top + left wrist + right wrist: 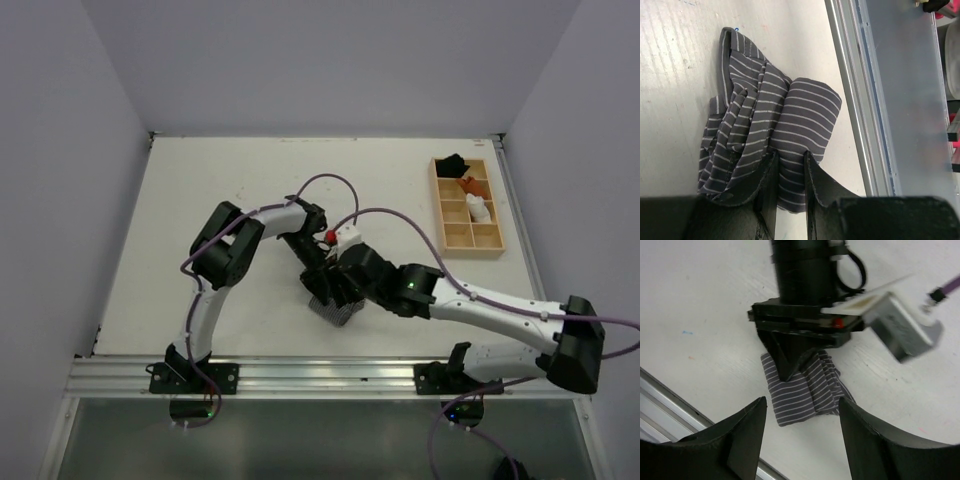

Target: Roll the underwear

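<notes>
Underwear (760, 125) looks soft, light, floppy — left gripper (790, 162) pinches a rolled fold; right gripper (801, 410) spread wide w/ nothing held — prob. best grabbed at bunched edge.

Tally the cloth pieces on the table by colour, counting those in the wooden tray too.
Grey-and-white striped underwear: 1
Black bundle: 1
Orange bundle: 1
White bundle: 1
Total: 4

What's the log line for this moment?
left gripper: shut on underwear | right gripper: open, empty, over underwear | underwear: bunched, partly rolled
</notes>
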